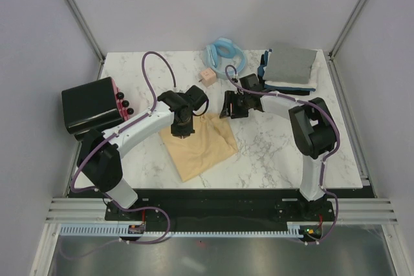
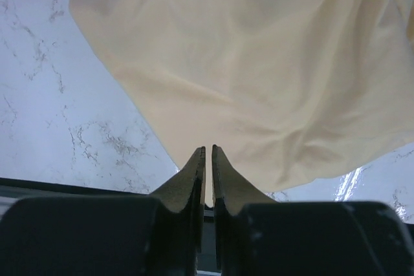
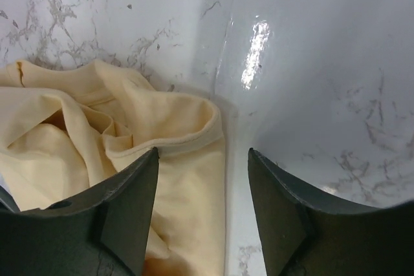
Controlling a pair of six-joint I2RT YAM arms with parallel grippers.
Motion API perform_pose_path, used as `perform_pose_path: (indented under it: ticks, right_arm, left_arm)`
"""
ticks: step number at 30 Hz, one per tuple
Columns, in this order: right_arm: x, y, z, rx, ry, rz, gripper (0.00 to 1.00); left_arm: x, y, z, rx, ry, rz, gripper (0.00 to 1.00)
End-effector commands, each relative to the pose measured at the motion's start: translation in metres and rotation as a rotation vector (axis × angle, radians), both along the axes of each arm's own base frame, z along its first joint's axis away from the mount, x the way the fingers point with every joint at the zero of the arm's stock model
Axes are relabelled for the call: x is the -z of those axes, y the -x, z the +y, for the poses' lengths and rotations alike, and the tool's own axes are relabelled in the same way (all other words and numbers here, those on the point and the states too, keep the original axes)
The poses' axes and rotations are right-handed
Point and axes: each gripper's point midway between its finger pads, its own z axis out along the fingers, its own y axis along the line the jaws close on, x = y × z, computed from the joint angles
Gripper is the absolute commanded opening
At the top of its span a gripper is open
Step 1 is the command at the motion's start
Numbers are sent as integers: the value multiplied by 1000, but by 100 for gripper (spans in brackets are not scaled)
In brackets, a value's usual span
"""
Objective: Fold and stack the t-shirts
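Marble table (image 1: 272,153) carried the cream t-shirt (image 1: 197,147). The right gripper (image 3: 203,153) stood open over its collar (image 3: 187,137); the left gripper (image 2: 208,148) was nearly closed, grip unconfirmed. Recommended: pinch matching edges, then fold evenly.

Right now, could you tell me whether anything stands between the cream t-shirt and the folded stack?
Only the robot itself: the open right tool hovers at the cream t-shirt's far edge, and the right arm lies along the line to the folded stack. The pink cube sits left of it.

Two white-and-black arms (image 1: 139,124) with looping purple cables (image 1: 144,69) and dark, wedge-shaped fingers (image 3: 126,218) at the tips.
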Motion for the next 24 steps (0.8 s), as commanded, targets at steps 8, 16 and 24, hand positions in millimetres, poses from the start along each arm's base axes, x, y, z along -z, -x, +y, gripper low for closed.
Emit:
perform_pose_path:
  ticks: [8, 16, 24]
  right_arm:
    - [18, -6, 34, -60, -154, 85, 56]
    - [-14, 0, 24, -43, -125, 25, 22]
    - [-63, 20, 41, -98, -145, -35, 23]
  left_arm:
    - [-10, -1, 13, -43, -31, -46, 14]
    - [5, 0, 14, -18, -60, 0, 14]
    - [31, -13, -7, 7, -63, 85, 13]
